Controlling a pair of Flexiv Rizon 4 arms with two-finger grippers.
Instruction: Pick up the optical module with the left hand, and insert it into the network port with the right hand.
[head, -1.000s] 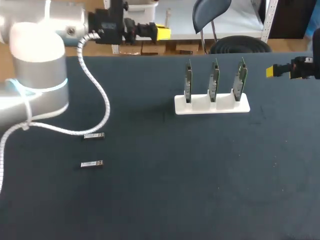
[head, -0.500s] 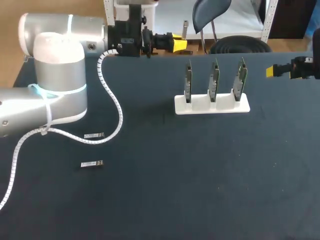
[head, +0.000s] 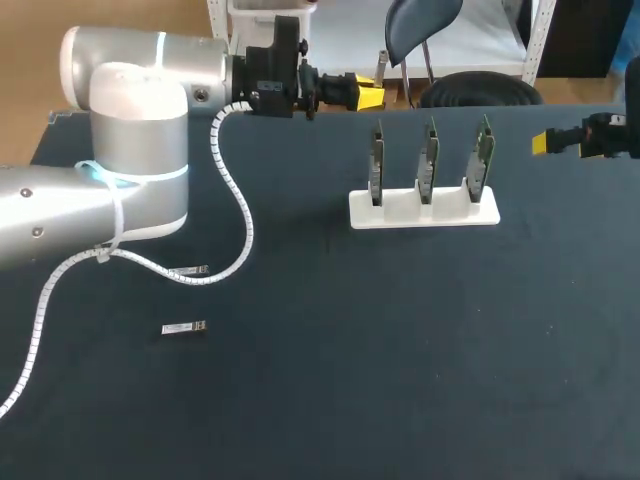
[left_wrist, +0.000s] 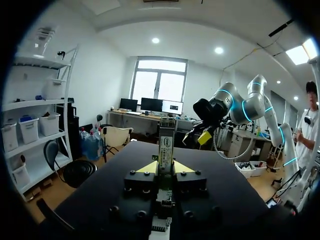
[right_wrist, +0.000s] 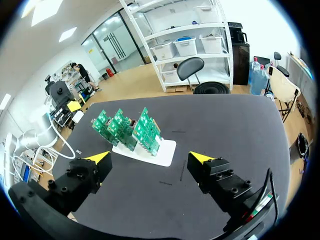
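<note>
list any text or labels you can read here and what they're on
Held module in the left gripper: white label with print, too blurred to read.
Near module: pale label, too small to read.
Far module: pale label, too small to read.
Boards: no text can be made out.
So nothing can be quoted.

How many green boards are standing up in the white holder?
3, all upright in the white holder: the left board, the middle board and the right board. None looks hidden.
</note>
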